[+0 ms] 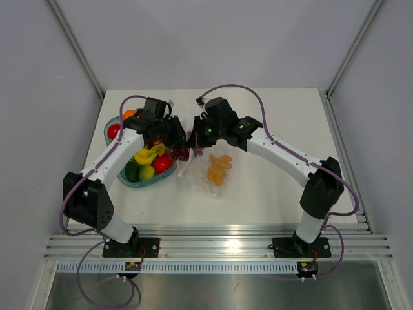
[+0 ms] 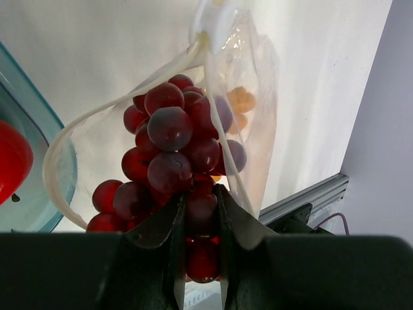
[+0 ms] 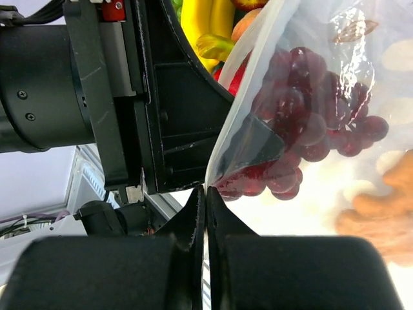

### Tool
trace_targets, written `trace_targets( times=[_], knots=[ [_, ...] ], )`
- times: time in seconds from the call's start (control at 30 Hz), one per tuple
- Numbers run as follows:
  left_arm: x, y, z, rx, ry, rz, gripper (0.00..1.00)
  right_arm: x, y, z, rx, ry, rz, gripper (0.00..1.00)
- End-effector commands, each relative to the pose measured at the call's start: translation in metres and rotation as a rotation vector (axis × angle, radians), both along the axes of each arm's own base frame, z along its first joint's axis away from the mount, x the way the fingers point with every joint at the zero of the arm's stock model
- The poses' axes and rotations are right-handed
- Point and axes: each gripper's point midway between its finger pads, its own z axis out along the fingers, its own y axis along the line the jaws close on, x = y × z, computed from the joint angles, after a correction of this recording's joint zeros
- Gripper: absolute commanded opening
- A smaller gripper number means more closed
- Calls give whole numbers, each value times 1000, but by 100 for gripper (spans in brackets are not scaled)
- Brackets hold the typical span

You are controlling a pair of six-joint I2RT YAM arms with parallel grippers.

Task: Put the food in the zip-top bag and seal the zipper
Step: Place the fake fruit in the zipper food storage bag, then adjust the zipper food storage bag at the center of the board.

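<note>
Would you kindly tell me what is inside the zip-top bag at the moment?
Inside the zip-top bag lie orange food pieces; the grapes, gripped by the left gripper, are partly through its mouth. Anything beneath them is hidden.

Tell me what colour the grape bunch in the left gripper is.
The grape bunch is dark red to purple, clearest in the left wrist view.

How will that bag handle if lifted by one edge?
Probably floppy: the bag is thin crinkled film, and its mouth sags in a loop. Likely bottom-heavy, with orange food inside. The film looks glossy, so it may be slippery.
</note>
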Motion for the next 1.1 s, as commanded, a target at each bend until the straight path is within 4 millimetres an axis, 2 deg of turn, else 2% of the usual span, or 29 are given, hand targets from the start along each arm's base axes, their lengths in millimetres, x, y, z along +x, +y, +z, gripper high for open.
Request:
trace_targets(
  times=[0.0, 0.03, 0.13, 0.33, 0.57, 0.67, 0.77, 0.8, 0.87, 0.9, 1.0, 1.07],
  knots=[
    [15, -15, 27, -53, -85, -36, 26, -12, 10, 25, 74, -34, 49, 0],
    [11, -16, 23, -44, -63, -45, 47, -11, 10, 24, 72, -31, 48, 0],
    [4, -19, 17, -26, -43, -79, 59, -11, 10, 23, 71, -28, 42, 0],
    [-7, -7, 25, 40, -78, -110, 55, -9, 7, 18, 60, -25, 16, 0],
    [-20, 4, 51, 78, -157, -156, 41, -11, 6, 14, 64, -17, 14, 0],
    [-23, 20, 53, 156, -167, -138, 36, -11, 4, 13, 60, -18, 13, 0],
    [-24, 40, 46, 225, -158, -82, 31, -14, 2, 16, 67, -27, 14, 0],
    [-25, 45, 34, 243, -137, -69, 30, -14, 1, 15, 67, -27, 14, 0],
    [-24, 53, 23, 257, -117, -41, 30, -16, 0, 18, 74, -37, 19, 0],
    [-25, 56, 12, 266, -100, -37, 33, -17, -1, 18, 75, -41, 21, 0],
    [-27, 53, -5, 260, -58, -49, 42, -18, -5, 24, 76, -62, 19, 0],
    [-27, 51, -15, 259, -39, -56, 44, -19, -8, 26, 73, -72, 12, 0]
  ],
)
